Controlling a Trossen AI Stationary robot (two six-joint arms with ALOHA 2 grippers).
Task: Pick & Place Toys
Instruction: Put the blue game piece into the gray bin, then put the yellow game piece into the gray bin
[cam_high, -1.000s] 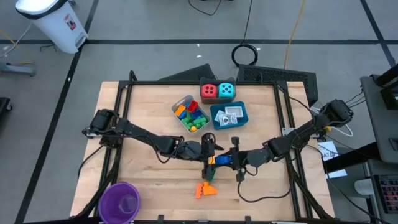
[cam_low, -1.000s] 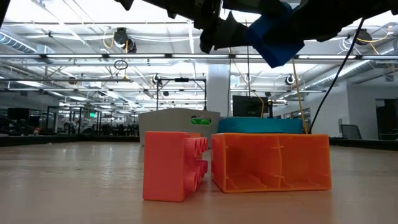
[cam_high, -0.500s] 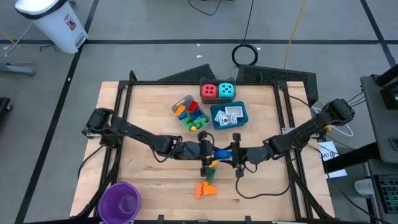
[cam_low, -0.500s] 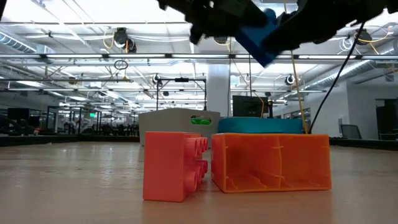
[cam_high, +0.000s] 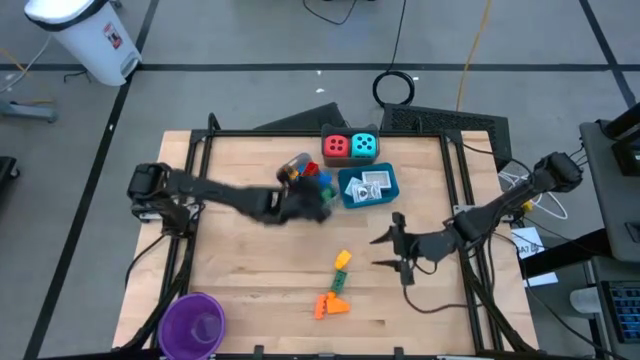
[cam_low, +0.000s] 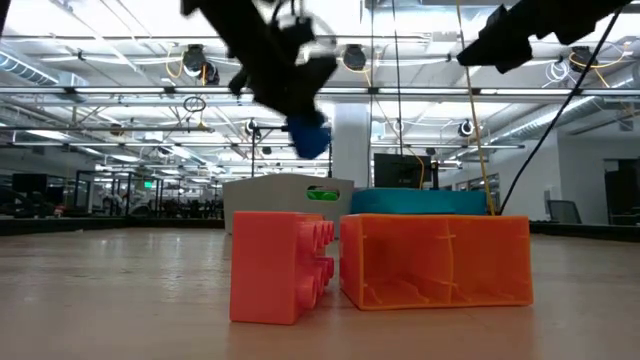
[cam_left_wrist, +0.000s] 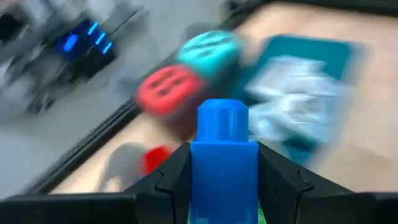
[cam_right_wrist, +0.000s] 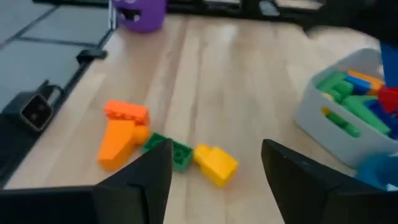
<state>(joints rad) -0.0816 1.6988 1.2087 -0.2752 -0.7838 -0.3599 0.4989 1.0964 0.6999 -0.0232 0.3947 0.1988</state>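
Clamped on 1 blue brick (cam_left_wrist: 222, 158) above the grey tray (cam_high: 296, 166), our left gripper (cam_left_wrist: 222, 171) risks spilling it onto the table (cam_high: 240, 270) if we release early; our right gripper (cam_high: 383, 251), fingers apart, waits nearby.

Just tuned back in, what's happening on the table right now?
The left gripper holds a blue brick and is over the grey tray of bricks, near the red die and cyan die. The right gripper hangs open and empty. Yellow, green and orange bricks lie loose on the table.
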